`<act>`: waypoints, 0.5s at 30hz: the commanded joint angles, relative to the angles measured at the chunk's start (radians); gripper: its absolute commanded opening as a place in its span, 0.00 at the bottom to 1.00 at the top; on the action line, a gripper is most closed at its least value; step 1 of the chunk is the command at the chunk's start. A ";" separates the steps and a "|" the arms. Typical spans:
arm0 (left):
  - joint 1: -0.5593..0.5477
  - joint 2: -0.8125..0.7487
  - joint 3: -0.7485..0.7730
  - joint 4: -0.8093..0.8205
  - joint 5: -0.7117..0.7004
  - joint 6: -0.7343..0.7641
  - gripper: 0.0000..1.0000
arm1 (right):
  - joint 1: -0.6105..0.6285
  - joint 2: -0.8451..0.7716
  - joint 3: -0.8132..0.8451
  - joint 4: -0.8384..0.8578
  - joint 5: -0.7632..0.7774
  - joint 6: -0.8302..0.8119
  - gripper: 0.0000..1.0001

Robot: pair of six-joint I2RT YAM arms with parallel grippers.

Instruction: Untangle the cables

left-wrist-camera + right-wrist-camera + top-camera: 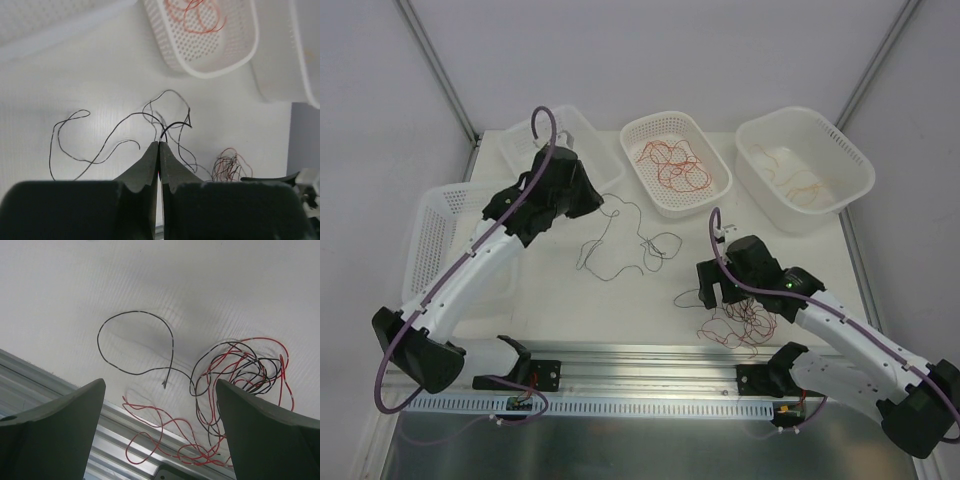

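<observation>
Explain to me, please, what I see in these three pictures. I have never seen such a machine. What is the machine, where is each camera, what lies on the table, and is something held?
These are two robot arms fixed at the table's near edge. One picture looks down from above; the other two come from a camera on each wrist.

On the table lie thin cables: loose black cables in the middle and a red and black tangle near the right arm. Two of the white baskets hold cables already: the middle basket red ones, the right basket orange ones.

The left end effector is shut on a black cable. The right end effector is open above the tangle and holds nothing.
</observation>
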 commanded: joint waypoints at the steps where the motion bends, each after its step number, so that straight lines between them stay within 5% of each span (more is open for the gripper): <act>1: 0.011 0.019 0.219 -0.040 -0.013 0.124 0.00 | 0.007 -0.024 0.026 -0.016 0.011 -0.009 0.97; 15: 0.288 0.386 0.780 -0.046 0.012 0.298 0.00 | 0.007 0.031 0.083 -0.016 -0.018 -0.034 0.97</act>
